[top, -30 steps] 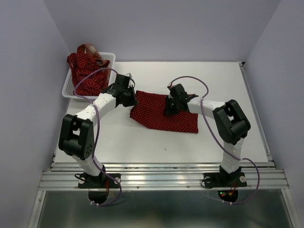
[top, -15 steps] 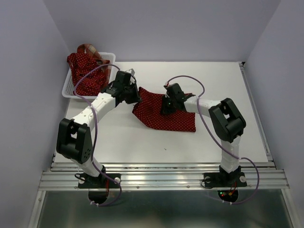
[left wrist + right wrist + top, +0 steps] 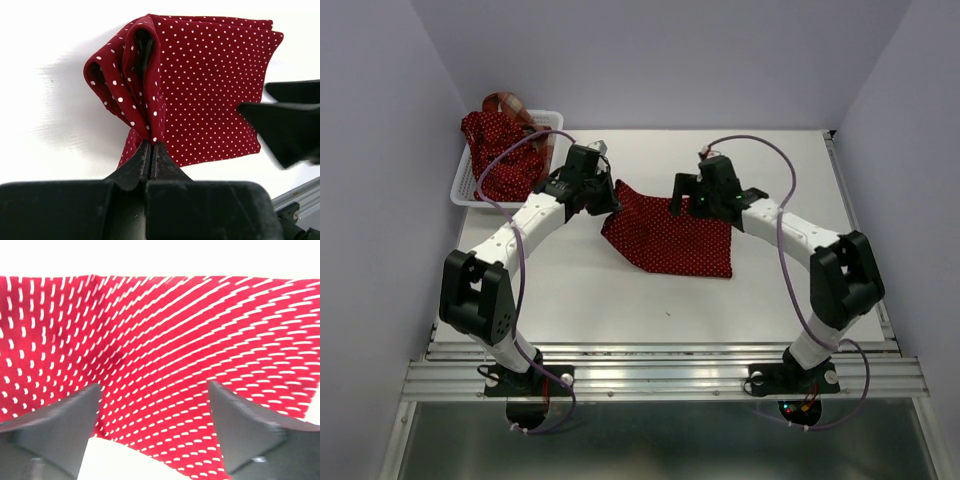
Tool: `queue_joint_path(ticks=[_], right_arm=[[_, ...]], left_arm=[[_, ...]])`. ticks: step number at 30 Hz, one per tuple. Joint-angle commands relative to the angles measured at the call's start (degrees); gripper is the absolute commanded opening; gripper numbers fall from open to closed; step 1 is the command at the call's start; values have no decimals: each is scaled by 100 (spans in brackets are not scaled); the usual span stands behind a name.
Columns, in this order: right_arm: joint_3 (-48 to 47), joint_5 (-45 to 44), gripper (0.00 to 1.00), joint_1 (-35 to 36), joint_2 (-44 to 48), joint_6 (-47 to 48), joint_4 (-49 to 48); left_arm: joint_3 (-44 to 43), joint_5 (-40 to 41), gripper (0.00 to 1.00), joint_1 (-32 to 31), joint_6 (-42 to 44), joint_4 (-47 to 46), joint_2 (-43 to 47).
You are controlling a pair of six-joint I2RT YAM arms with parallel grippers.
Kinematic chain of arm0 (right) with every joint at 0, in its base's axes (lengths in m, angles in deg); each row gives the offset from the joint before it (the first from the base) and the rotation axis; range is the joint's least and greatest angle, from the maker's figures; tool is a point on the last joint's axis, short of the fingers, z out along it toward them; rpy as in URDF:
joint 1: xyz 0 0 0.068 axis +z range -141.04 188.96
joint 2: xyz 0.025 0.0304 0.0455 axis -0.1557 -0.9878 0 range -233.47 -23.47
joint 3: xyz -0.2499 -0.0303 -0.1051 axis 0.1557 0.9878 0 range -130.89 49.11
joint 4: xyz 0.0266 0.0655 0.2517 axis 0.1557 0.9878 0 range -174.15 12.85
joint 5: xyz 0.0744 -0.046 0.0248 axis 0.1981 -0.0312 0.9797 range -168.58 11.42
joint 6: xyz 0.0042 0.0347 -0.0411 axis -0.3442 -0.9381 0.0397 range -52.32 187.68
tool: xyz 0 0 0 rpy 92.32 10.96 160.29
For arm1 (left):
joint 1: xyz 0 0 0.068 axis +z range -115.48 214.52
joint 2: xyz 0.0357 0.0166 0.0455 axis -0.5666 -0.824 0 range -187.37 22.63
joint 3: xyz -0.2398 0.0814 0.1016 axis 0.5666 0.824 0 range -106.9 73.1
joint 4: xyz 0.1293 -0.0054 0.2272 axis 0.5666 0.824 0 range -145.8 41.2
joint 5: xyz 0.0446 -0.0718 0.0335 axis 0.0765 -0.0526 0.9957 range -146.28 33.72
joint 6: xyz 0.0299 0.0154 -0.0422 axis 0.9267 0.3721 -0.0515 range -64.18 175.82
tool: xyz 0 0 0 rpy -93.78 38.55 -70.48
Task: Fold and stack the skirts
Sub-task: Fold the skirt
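A dark red polka-dot skirt [image 3: 672, 238] lies partly folded on the white table. My left gripper [image 3: 607, 197] is shut on the skirt's left corner, and the cloth [image 3: 210, 75] rises bunched from the closed fingertips [image 3: 151, 144]. My right gripper [image 3: 692, 203] hovers open over the skirt's far edge with nothing between its fingers. In the right wrist view the right gripper [image 3: 155, 387] shows jaws spread wide above the dotted cloth [image 3: 160, 325]. A second dark red dotted skirt [image 3: 500, 150] and a plaid skirt [image 3: 506, 102] sit heaped in the basket.
The white lattice basket [image 3: 465, 188] stands at the table's far left corner, close behind my left arm. Purple-grey walls close in the left, back and right sides. A metal rail [image 3: 660, 372] runs along the near edge by the arm bases.
My right gripper has opened, let go of the skirt and drawn up and to the right. My left gripper kept its hold and carried its corner slightly up and right.
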Motion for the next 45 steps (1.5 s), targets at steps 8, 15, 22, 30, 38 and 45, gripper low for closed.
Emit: queue_joint_path(ticks=[8, 15, 22, 30, 38, 45], right_arm=[[1056, -598, 99, -1186, 796, -23, 567], [1338, -378, 79, -1363, 629, -85, 584], [1522, -343, 58, -1415, 418, -50, 549], [1628, 44, 37, -1415, 119, -59, 338], [1760, 430, 31, -1468, 84, -41, 145], [1795, 633, 29, -1521, 154, -41, 83]], left_arm=[[-339, 130, 0, -86, 91, 38, 368], [-401, 138, 0, -183, 100, 56, 359], [-480, 200, 0, -341, 48, 64, 272], [-822, 191, 0, -631, 4, 65, 113], [-1429, 165, 0, -1088, 21, 82, -405], [-2078, 164, 0, -1545, -145, 65, -1125]])
